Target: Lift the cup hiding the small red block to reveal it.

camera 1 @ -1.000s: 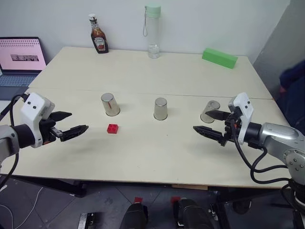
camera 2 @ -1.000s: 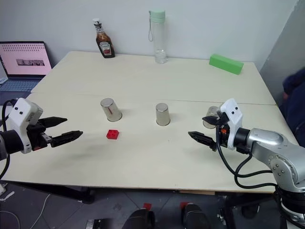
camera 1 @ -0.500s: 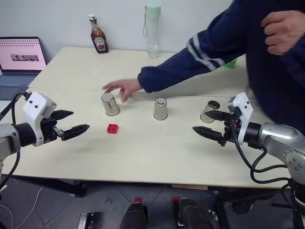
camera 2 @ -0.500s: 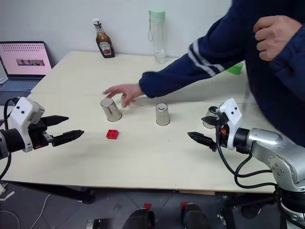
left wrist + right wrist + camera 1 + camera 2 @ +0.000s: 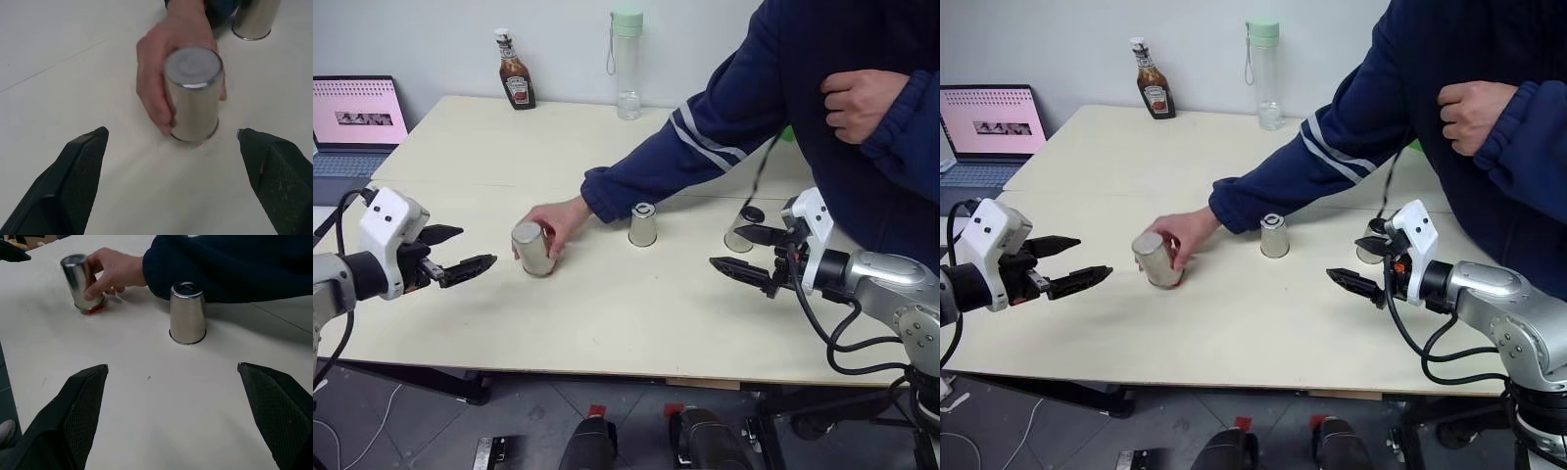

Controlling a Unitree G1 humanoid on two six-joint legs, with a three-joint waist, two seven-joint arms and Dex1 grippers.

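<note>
Cups [image 5: 532, 249] [image 5: 643, 224]: polished metal, smooth, mirror-like sides. Table [image 5: 607, 313]: pale wood-look top, matt, smooth. Gripper fingers [image 5: 73, 181]: black plastic, finely textured, matt. Sleeve [image 5: 705, 147]: navy knit cloth, soft, matt. Water bottle [image 5: 627, 64]: clear glossy plastic. Sauce bottle [image 5: 516, 70]: glossy.

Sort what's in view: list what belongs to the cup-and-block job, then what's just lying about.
Job:
leftmost cup, held by person's hand
small red block, peeking from under it
middle cup
right cup

Lying about:
ketchup bottle
water bottle
laptop
</note>
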